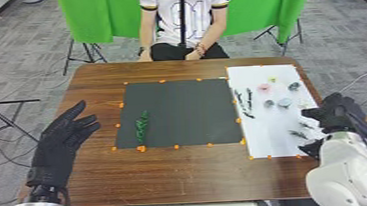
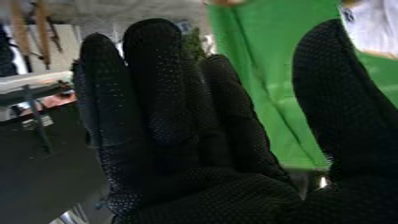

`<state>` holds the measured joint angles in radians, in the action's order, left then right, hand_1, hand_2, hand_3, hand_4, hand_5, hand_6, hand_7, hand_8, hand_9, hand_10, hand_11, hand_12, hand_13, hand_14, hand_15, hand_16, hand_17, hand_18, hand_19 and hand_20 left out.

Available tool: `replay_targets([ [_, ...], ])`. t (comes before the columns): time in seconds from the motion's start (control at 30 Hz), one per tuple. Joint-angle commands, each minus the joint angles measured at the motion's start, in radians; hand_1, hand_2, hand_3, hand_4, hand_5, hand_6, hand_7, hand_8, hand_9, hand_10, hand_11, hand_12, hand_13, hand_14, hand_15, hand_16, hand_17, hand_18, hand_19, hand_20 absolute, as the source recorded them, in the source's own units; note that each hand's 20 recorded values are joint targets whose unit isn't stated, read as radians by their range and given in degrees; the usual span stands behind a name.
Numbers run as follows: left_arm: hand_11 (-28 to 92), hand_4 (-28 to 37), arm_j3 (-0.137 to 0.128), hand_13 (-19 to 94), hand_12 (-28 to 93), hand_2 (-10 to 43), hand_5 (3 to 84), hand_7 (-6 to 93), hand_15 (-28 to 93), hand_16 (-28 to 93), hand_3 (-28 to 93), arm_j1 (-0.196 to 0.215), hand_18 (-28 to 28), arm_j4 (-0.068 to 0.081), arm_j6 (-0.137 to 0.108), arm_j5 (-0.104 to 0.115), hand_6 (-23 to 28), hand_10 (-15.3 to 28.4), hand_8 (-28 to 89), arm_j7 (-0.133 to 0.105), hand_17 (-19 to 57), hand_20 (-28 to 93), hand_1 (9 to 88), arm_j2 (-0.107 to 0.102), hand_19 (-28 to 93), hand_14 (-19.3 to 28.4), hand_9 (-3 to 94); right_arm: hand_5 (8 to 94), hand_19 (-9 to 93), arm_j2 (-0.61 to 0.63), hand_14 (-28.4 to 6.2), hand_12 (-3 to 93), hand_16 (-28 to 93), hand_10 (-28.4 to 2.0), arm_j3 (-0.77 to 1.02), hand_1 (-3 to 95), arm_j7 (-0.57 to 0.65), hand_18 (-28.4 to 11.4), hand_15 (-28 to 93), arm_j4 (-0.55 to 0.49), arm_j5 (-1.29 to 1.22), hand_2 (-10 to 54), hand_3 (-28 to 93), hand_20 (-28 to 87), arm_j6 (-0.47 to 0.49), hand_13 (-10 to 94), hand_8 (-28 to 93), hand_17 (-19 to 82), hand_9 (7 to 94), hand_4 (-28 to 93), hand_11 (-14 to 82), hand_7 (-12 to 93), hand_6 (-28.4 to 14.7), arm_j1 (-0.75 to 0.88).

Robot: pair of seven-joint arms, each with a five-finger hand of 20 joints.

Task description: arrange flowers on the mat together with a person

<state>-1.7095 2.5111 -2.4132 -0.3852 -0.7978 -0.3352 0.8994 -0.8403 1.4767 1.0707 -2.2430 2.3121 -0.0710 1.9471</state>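
Observation:
On the dark mat (image 1: 185, 111) a green sprig (image 1: 141, 127) lies upright near the left edge. The white sheet (image 1: 265, 122) to the right bears a pink flower (image 1: 265, 87), a pale yellow one (image 1: 272, 79), several grey-blue ones (image 1: 285, 102), two narrow dark sprigs (image 1: 249, 99) and a leafy piece (image 1: 299, 134). My right hand (image 1: 339, 113) is at the sheet's right edge; in the right wrist view the right hand (image 2: 204, 185) has straight fingers, with a bit of greenery behind them that I cannot identify. My left hand (image 1: 64, 133) is open, left of the mat.
Orange tape pieces mark the borders of the mat and sheet on the brown table (image 1: 183, 176). A green cloth (image 1: 100, 17) hangs beyond the far edge, with thin black stands on the floor around the table.

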Motion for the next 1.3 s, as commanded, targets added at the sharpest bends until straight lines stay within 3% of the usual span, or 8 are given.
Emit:
replay_targets([
  [0.03, 28, -28.3, 0.001, 22, 11, 4.4, 33.4, 15.8, 52, -10, 79, 0.002, 24.6, 0.001, -0.001, 0.002, 7.1, 20.3, -11, 0.006, -10.6, 6, 21.5, -0.002, 50, 26.6, 33.1, 55.2, 93, 0.001, -16.4, 14.0, 9, -23.2, -0.041, 41.2, 0.054, -13.3, 63, 0.086, -0.012, -8.1, 65, -18, 0.093, 67, -9, 57, 58.0, -19, 17.4, 11, -9.6, -0.025],
  [0.43, 28, -28.3, -0.005, 22, 11, 4.3, 33.4, 15.8, 52, -10, 79, 0.009, 24.6, -0.001, 0.0, 0.005, 7.1, 20.3, -11, 0.005, -10.6, 6, 21.5, -0.007, 49, 26.6, 33.2, 56.0, 93, -0.015, -15.9, 13.7, 8, -22.8, -0.04, 44.4, 0.101, -13.3, 62, 0.14, -0.032, -9.3, 65, -18, 0.273, 68, -9, 57, 57.4, -19, 15.4, 10, -9.5, -0.037],
  [0.67, 28, -28.3, -0.004, 22, 11, 4.3, 33.4, 15.8, 52, -10, 79, 0.002, 24.6, 0.0, -0.002, 0.004, 7.1, 20.2, -11, 0.002, -10.6, 6, 21.5, -0.009, 50, 26.7, 33.2, 62.3, 93, -0.007, -13.9, 13.7, 9, -19.0, -0.082, 49.7, 0.094, -13.6, 62, 0.185, -0.01, -9.5, 64, -16, 0.334, 70, -9, 56, 63.4, -20, 16.3, 8, -8.7, -0.079],
  [0.77, 28, -28.3, -0.003, 22, 11, 4.3, 33.4, 15.8, 52, -10, 79, 0.003, 24.6, 0.001, -0.006, 0.007, 7.1, 20.3, -11, -0.003, -10.5, 6, 21.6, -0.011, 50, 26.7, 33.2, 69.2, 93, 0.001, -12.2, 13.8, 10, -16.9, -0.109, 54.2, 0.089, -13.2, 61, 0.212, 0.024, -9.5, 62, -11, 0.323, 72, -7, 56, 68.7, -21, 17.7, 8, -8.2, -0.099],
  [0.8, 28, -28.3, -0.003, 22, 11, 4.3, 33.4, 15.8, 52, -10, 79, 0.004, 24.6, 0.001, -0.006, 0.007, 7.1, 20.3, -11, -0.003, -10.5, 6, 21.6, -0.01, 49, 26.7, 33.2, 73.1, 93, 0.003, -11.1, 15.9, 10, -15.3, -0.114, 58.1, 0.087, -12.9, 60, 0.218, 0.03, -9.5, 58, -8, 0.321, 74, 0, 56, 72.5, -21, 16.8, 8, -8.2, -0.103],
  [0.97, 28, -28.3, 0.0, 22, 11, 4.2, 33.3, 15.9, 52, -10, 79, 0.007, 24.7, 0.001, -0.014, 0.012, 7.0, 20.3, -11, -0.016, -10.6, 6, 21.6, -0.019, 50, 26.7, 33.2, 83.3, 93, 0.004, -7.7, 24.7, 13, -11.4, -0.12, 65.2, 0.081, -11.6, 58, 0.235, 0.045, -9.5, 50, 0, 0.309, 80, 3, 60, 86.6, -20, 11.8, 11, -6.4, -0.107],
  [1.3, 28, -28.3, -0.012, 22, 11, 4.1, 33.4, 15.8, 52, -10, 79, 0.018, 24.7, -0.003, -0.013, 0.007, 7.1, 20.3, -11, -0.011, -10.6, 6, 21.5, -0.012, 50, 26.8, 33.2, 88.9, 93, 0.026, -6.2, 18.8, 17, -12.5, -0.106, 63.0, 0.047, -11.6, 57, 0.193, 0.113, -9.5, 53, 13, 0.172, 87, 7, 64, 91.9, -25, 25.8, 14, -2.1, -0.1],
])
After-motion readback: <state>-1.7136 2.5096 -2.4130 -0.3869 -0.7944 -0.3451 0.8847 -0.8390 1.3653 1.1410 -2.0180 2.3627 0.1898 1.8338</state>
